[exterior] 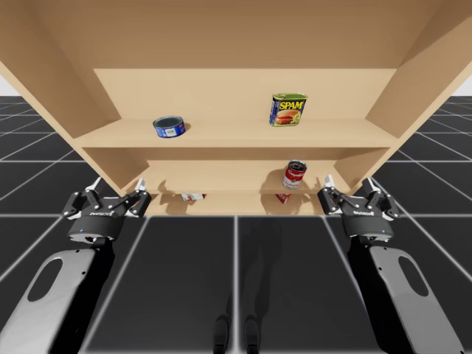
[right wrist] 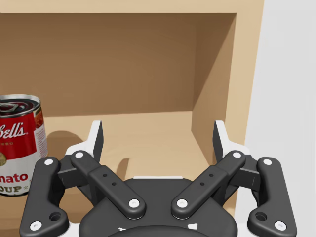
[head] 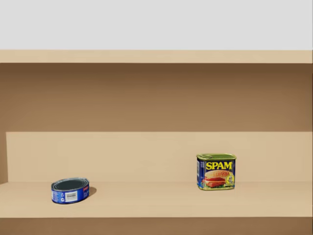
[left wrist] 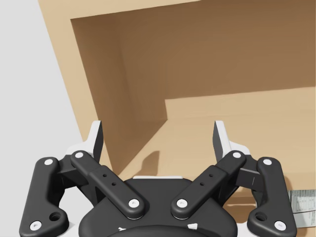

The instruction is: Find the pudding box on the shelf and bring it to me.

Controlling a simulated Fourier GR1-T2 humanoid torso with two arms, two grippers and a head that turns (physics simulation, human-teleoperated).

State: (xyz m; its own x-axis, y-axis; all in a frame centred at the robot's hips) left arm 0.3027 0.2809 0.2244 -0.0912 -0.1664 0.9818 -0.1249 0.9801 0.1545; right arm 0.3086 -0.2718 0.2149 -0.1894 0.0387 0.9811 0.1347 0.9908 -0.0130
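A small red-and-white thing (exterior: 192, 196) peeks out under the front edge of the lower shelf; most of it is hidden, so I cannot tell whether it is the pudding box. In the left wrist view a grey-white printed corner (left wrist: 302, 207) shows beside my left gripper (left wrist: 158, 133). That gripper (exterior: 118, 186) hangs open in front of the shelf's lower left part, holding nothing. My right gripper (exterior: 348, 184) stands open before the lower right part, also holding nothing. A red-and-white can (right wrist: 19, 143) stands ahead of the right gripper (right wrist: 158, 133), off to one side.
On the upper shelf board (exterior: 221, 136) lie a flat blue can (exterior: 169, 127) (head: 70, 190) and a yellow-and-blue rectangular tin (exterior: 287, 109) (head: 216, 172). The red-and-white can (exterior: 294, 175) stands on the lower board. Another small red thing (exterior: 282, 196) peeks out below it. Wooden side walls (exterior: 70, 88) flank both shelves.
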